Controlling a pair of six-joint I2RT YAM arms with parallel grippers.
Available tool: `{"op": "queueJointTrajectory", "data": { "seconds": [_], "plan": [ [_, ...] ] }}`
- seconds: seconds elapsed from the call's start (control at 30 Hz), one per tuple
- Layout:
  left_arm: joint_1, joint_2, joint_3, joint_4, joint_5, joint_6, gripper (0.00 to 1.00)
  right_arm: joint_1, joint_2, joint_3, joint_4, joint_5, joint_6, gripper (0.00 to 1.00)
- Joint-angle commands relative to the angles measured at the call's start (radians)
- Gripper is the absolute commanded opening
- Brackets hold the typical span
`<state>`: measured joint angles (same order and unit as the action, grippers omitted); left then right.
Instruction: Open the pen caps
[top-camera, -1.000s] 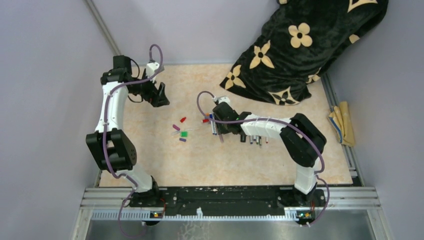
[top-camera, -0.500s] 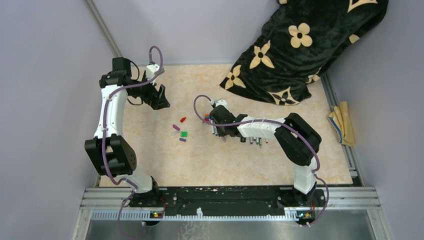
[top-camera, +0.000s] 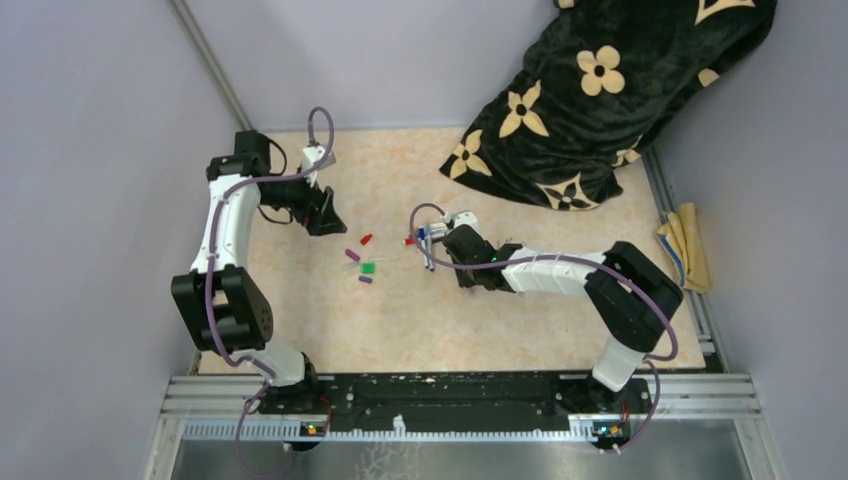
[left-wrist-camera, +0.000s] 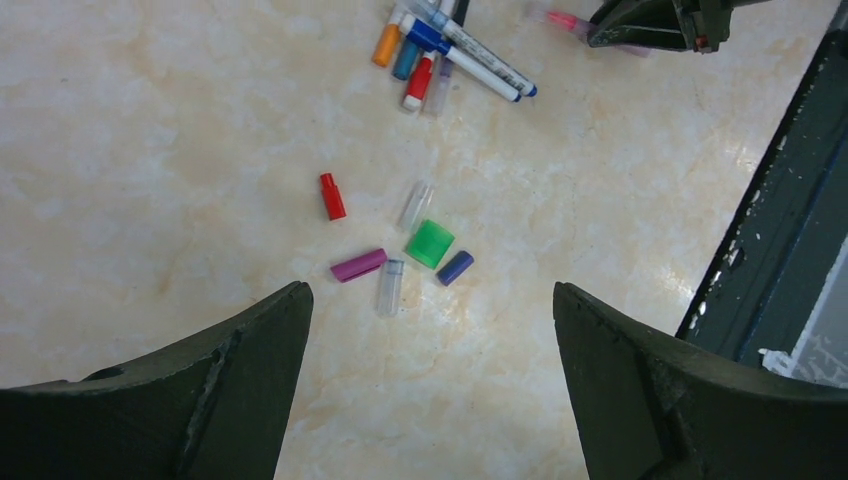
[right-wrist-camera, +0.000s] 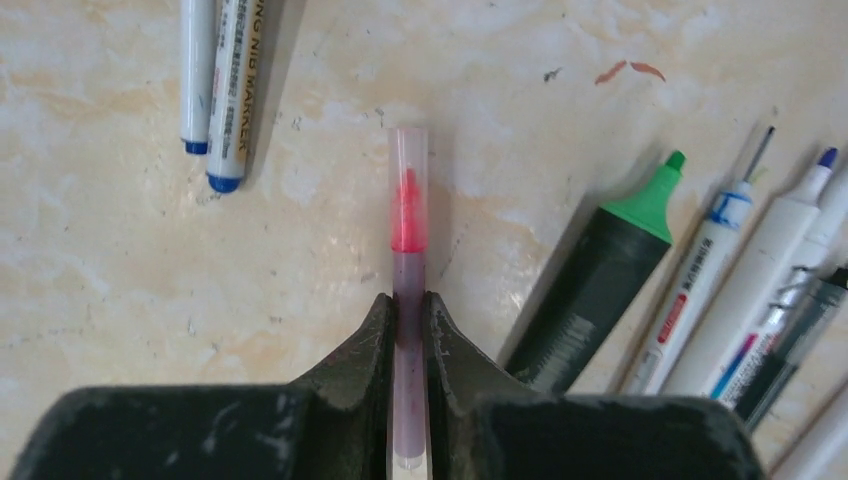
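My right gripper (right-wrist-camera: 408, 300) is shut on a slim pink pen (right-wrist-camera: 408, 215) with a clear cap, lying low over the table; it also shows in the top view (top-camera: 447, 252). Beside it lie an uncapped black and green marker (right-wrist-camera: 590, 290), white pens (right-wrist-camera: 740, 290) and two blue-tipped pens (right-wrist-camera: 215, 90). My left gripper (left-wrist-camera: 430, 290) is open and empty above loose caps: red (left-wrist-camera: 331, 196), purple (left-wrist-camera: 358, 264), green (left-wrist-camera: 430, 243), blue (left-wrist-camera: 455, 267) and two clear ones (left-wrist-camera: 389, 287). A cluster of capped pens (left-wrist-camera: 440, 50) lies beyond them.
A black blanket with cream flowers (top-camera: 600, 90) covers the back right corner. A yellow cloth (top-camera: 685, 250) lies at the right edge. A metal rail (top-camera: 460, 390) runs along the front. Walls close in on the left and back.
The right gripper has drawn back to the right with the pink pen, and its forearm now covers the row of pens seen before. The left gripper has swung slightly toward the loose caps.
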<state>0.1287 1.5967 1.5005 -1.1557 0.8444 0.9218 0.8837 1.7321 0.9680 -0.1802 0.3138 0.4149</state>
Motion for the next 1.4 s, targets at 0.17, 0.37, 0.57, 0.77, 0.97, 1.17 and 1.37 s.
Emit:
{"op": "queueJointTrajectory", "data": {
  "seconds": [0.17,0.37,0.57,0.77,0.97,1.17,1.37],
  "plan": [
    [-0.105,-0.112,-0.152,-0.093,0.168,0.333,0.97,-0.103,-0.311,-0.049,0.028,-0.456,-0.005,0.00],
    [-0.263,-0.232,-0.232,-0.059,0.128,0.487,0.99,-0.153,-0.316,0.033,0.020,-0.886,-0.003,0.00],
    [-0.420,-0.366,-0.315,0.040,0.012,0.554,0.99,-0.151,-0.233,0.098,0.094,-1.176,0.073,0.00],
    [-0.550,-0.437,-0.381,0.113,-0.161,0.593,0.95,-0.142,-0.164,0.153,0.162,-1.262,0.141,0.00],
    [-0.630,-0.430,-0.399,0.150,-0.245,0.581,0.81,-0.132,-0.102,0.209,0.173,-1.291,0.172,0.00],
    [-0.687,-0.405,-0.410,0.184,-0.334,0.585,0.56,-0.126,-0.061,0.224,0.206,-1.296,0.192,0.00],
    [-0.705,-0.400,-0.421,0.210,-0.389,0.595,0.04,-0.120,-0.043,0.213,0.211,-1.282,0.195,0.07]
  ]
}}
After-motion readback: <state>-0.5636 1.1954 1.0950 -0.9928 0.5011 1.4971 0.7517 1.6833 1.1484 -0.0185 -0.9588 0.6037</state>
